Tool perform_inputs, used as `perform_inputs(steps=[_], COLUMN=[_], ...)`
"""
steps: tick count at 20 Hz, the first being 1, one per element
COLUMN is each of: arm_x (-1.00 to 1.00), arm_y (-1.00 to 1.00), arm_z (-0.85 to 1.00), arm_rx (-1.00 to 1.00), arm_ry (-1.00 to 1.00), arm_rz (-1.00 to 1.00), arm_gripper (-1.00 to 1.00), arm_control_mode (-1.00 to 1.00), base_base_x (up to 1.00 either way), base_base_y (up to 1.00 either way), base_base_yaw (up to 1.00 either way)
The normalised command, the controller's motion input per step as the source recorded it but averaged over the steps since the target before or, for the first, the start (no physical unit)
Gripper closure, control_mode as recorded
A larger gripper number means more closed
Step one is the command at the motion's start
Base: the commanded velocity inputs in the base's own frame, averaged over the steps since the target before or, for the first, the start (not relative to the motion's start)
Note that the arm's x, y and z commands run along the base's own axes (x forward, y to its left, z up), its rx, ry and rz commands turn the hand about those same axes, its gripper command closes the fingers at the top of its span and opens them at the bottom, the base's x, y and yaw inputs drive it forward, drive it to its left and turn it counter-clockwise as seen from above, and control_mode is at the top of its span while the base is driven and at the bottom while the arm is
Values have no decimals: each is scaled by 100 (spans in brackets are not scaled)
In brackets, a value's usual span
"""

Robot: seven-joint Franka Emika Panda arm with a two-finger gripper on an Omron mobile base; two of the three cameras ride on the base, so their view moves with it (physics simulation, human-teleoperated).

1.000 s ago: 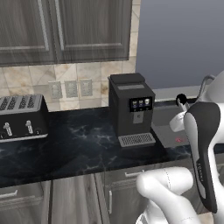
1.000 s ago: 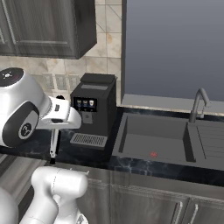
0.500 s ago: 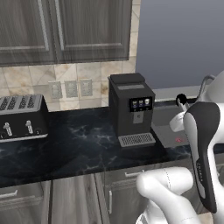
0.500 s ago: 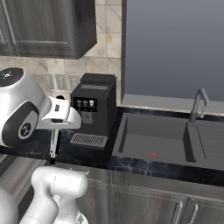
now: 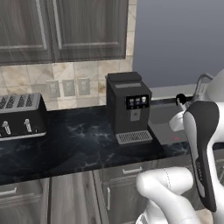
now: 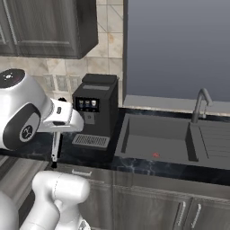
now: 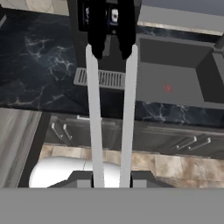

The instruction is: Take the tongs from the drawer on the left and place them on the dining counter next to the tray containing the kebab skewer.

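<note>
In the hand view my gripper point(image 7: 112, 179) is shut on the tongs point(image 7: 127, 109). Their two long pale arms run away from the fingers, side by side, to black ends in front of the coffee machine. In the right base view the tongs point(image 6: 55, 148) hang straight down from the white hand, in front of the counter edge. Under the black counter a drawer front point(image 5: 127, 169) with a short bar handle is closed. The dining counter, the tray and the kebab skewer are out of view.
A black coffee machine point(image 5: 128, 106) stands on the black marble counter point(image 5: 74, 144), with a toaster point(image 5: 19, 116) to its left. To the right lie a dark sink point(image 6: 155, 139) and its tap point(image 6: 201, 101). Grey wall cabinets point(image 5: 65, 28) hang above.
</note>
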Motion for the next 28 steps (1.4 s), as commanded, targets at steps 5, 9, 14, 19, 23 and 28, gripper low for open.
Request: perform_inputs(steps=[5, 9, 14, 19, 23, 28], arm_x=[0, 0, 0, 0, 0, 0], arm_y=[0, 0, 0, 0, 0, 0], arm_z=[0, 0, 0, 0, 0, 0], arm_rx=[0, 0, 0, 0, 0, 0], arm_ry=[0, 0, 0, 0, 0, 0], arm_rz=[0, 0, 0, 0, 0, 0], arm_gripper=[100, 100, 100, 100, 100, 100], arm_control_mode=[100, 100, 100, 100, 100, 100], base_base_x=[-62, -32, 0, 0, 5, 60], base_base_y=[-23, -42, -96, -90, -90, -92], base_base_yaw=[-24, -37, -66, -76, -72, -49])
